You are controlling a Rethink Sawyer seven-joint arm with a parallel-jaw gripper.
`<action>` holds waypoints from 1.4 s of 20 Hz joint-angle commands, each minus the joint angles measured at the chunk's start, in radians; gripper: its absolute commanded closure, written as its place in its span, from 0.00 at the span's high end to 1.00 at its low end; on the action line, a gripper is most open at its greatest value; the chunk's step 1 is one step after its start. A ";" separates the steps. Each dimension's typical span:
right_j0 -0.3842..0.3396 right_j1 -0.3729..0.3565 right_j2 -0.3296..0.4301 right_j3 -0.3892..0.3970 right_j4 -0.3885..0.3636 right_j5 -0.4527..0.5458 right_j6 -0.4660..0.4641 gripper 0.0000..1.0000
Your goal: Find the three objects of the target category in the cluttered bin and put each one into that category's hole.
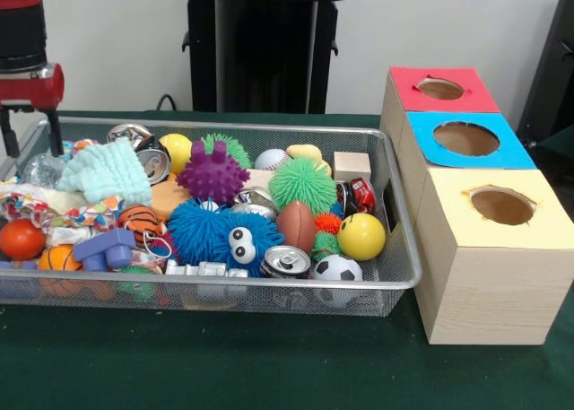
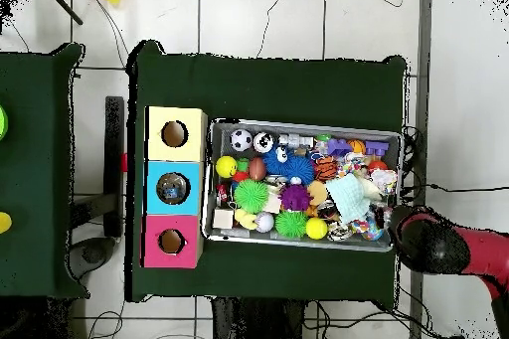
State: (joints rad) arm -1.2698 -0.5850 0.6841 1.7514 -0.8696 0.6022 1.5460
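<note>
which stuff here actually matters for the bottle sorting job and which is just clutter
Job: bin, blue-faced hole, end effector, crinkly clear plastic piece below it, possibly a bottle.
Clutter: purple spiky ball, green spiky ball, soccer ball, drink can, red-faced hole, yellow-faced hole.
</note>
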 commanded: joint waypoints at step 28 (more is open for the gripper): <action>-0.041 0.040 -0.016 -0.063 -0.040 0.010 -0.247 1.00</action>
State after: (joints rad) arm -1.2734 -0.5103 0.6537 1.7520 -0.8927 0.5332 1.5460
